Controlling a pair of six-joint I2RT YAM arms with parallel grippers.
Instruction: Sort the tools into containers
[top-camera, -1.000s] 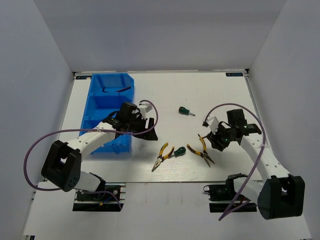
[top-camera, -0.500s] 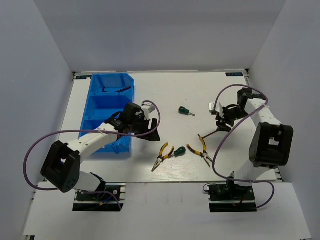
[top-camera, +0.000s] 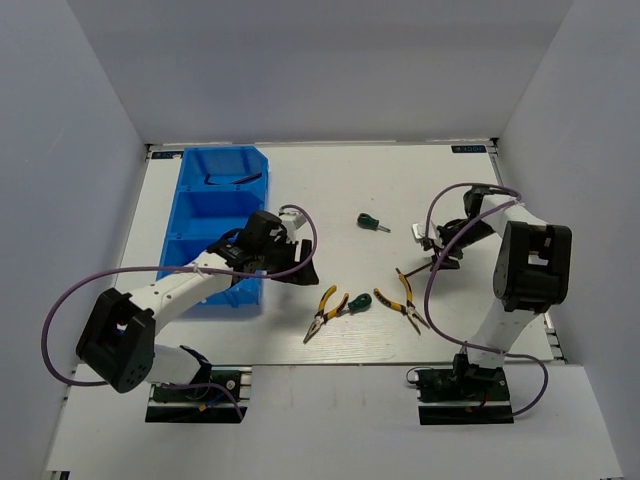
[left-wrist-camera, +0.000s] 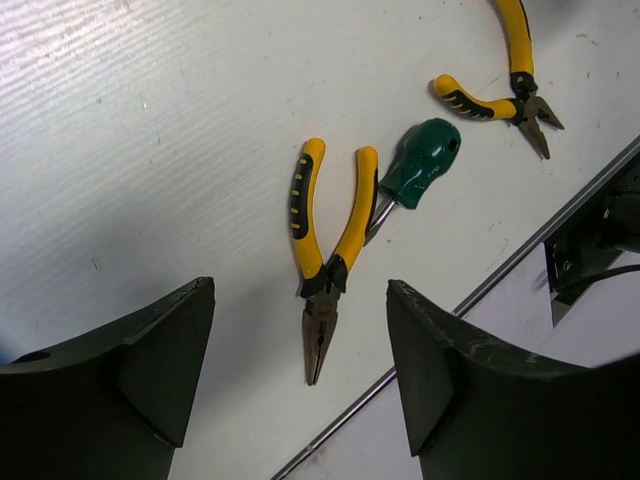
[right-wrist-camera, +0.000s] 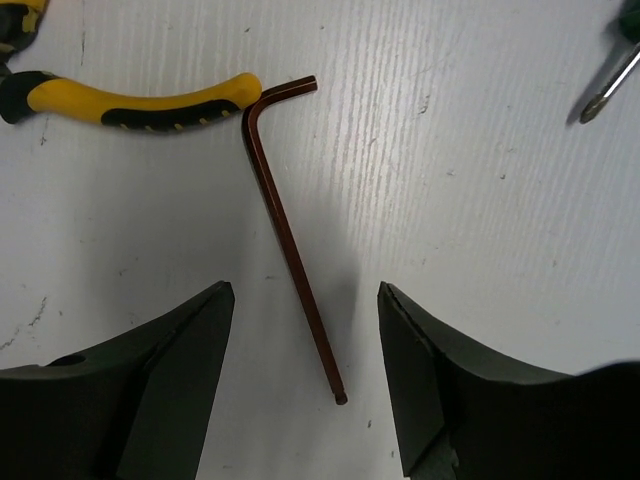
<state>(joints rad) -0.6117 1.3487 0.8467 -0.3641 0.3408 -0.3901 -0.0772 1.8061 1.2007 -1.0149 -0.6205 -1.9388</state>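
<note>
Top external: white table, grey walls

screwdriver in right wrist view: only its metal shaft and a bit of handle show, the rest is cut off.
pliers in right wrist view: one handle shows, the head is cut off.
blue bins: near part hidden behind the left arm.

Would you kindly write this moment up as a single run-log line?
left hand: open, aimed at pliers beside green screwdriver | right hand: open, aimed at loose hex key | far bin: other hex key inside
</note>
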